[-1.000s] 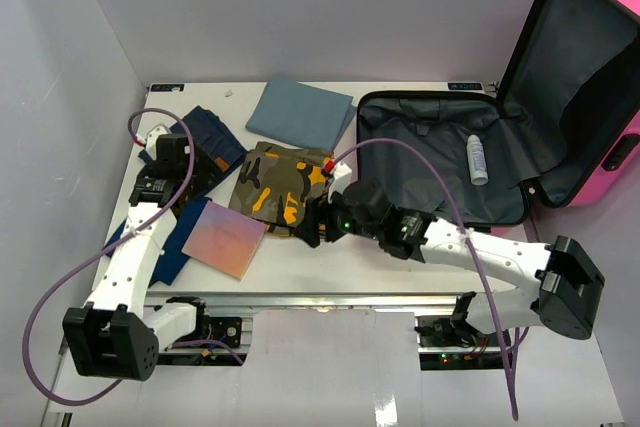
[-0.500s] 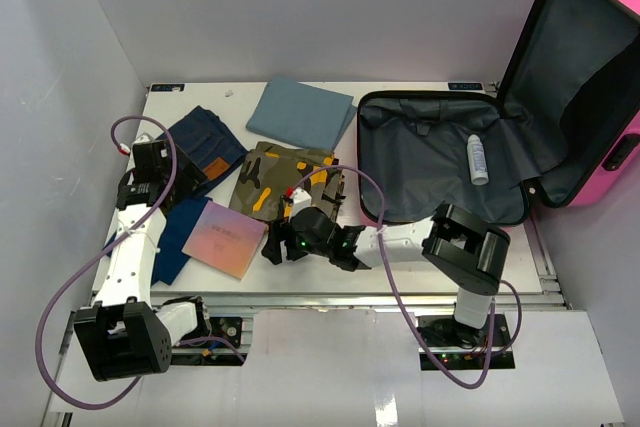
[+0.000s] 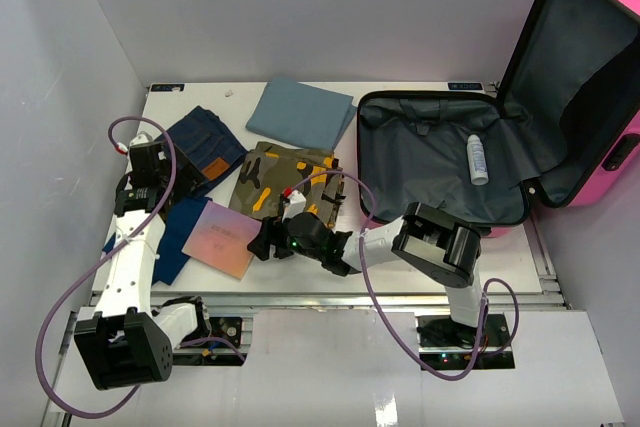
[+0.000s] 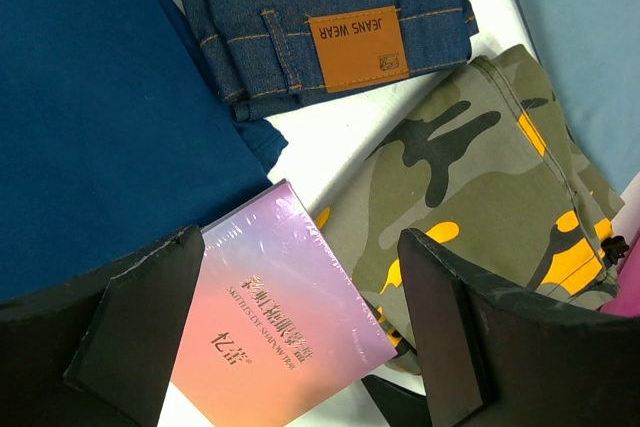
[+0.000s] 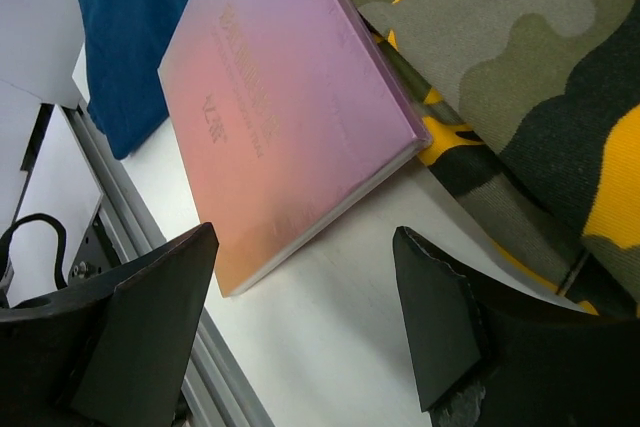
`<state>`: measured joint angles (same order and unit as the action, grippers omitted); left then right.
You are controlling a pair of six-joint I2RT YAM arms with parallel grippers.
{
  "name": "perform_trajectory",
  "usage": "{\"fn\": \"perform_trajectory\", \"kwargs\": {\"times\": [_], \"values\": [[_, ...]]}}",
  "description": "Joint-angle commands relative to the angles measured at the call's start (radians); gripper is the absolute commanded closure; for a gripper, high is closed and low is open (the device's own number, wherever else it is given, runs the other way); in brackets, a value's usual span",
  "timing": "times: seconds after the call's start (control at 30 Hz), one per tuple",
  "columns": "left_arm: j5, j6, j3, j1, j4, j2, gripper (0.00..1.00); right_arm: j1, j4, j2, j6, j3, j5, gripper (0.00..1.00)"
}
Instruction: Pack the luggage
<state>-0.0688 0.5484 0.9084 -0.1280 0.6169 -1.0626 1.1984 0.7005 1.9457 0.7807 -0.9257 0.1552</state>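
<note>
1. The luggage [image 3: 415, 175] lies open at the right rear of the table [image 3: 400, 259]. Its base rests flat with the dark grey lining facing up. The pink lid stands raised behind it and leans off to the right.
2. A small white bottle [image 3: 478, 159] lies inside the base, towards its right side.
3. The left claw [image 4: 298, 247] hangs over the left part of the table with its jaws spread wide and nothing between them. In the left wrist view it looks down on a dark blue folded cloth [image 4: 90, 127] and a shiny pink-to-purple box [image 4: 275, 297].
4. The right claw [image 5: 302, 237] reaches across to the left, low over the table, just beside the near right edge of the box [image 5: 280, 117]. Its jaws are also wide apart and it holds nothing. I cannot tell whether either finger touches the box.
5. The box sits tilted, with its left part resting on the dark blue cloth [image 3: 178, 237] and its far right corner overlapping a camouflage garment [image 5: 520, 57].
6. The camouflage garment [image 3: 285, 177], green with black and orange patches, lies mid-table, just left of the luggage.
7. Folded jeans [image 4: 320, 7] with a tan "JEANS WEAR" label lie at the left rear, beside the dark blue cloth.
8. A grey-blue folded cloth [image 3: 300, 112] lies at the rear, between the jeans and the luggage.
</note>
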Motion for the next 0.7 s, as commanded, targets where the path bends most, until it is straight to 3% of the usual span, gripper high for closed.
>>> {"fn": "perform_trajectory", "kwargs": {"times": [0.0, 0.67], "values": [[-0.023, -0.009, -0.012, -0.004, -0.018, 0.055, 0.10, 0.007, 0.102, 0.040, 0.060, -0.015, 0.036, 0.24], [-0.025, -0.008, -0.005, -0.005, -0.021, 0.108, 0.10, 0.040, 0.149, 0.189, 0.184, -0.066, 0.120, 0.31]]}}
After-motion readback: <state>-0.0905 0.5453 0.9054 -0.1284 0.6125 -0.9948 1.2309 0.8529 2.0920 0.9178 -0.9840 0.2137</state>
